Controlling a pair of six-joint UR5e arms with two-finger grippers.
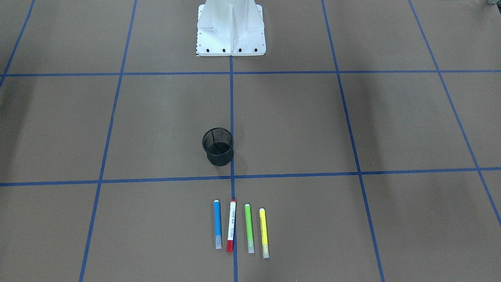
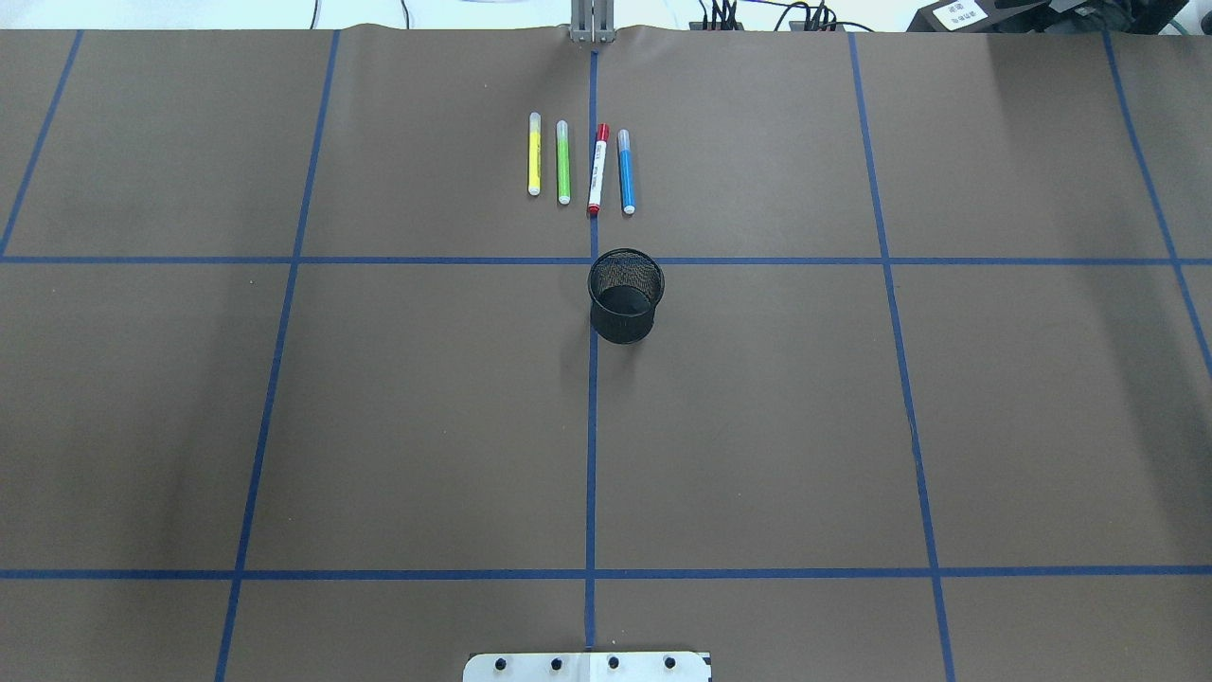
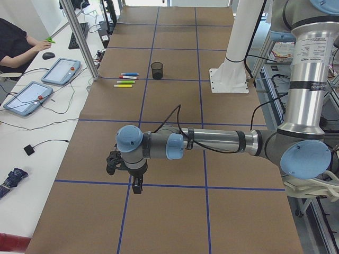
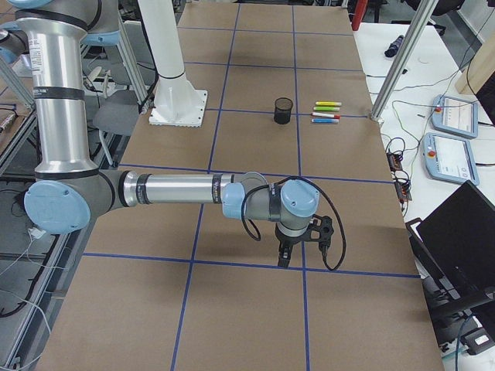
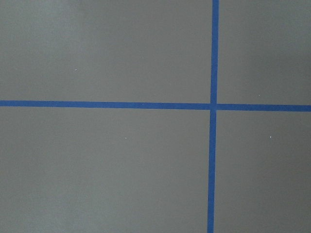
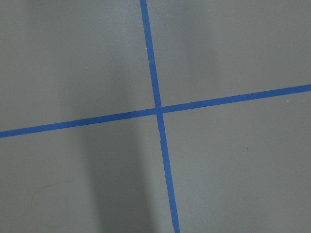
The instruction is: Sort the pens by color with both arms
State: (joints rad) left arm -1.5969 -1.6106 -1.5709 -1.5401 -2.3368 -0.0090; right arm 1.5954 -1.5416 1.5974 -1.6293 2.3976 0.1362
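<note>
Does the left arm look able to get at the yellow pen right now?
Probably yes: the yellow pen lies outermost on that arm's side, nothing between it and the left gripper; the black cup stands aside.

Honestly, nothing here is actually readable. The white pen has some dark print running along its barrel, but it's way too small to make out. In the overhead view there's a white label on a black box past the worktop's far edge, and it's just a blur.
</note>
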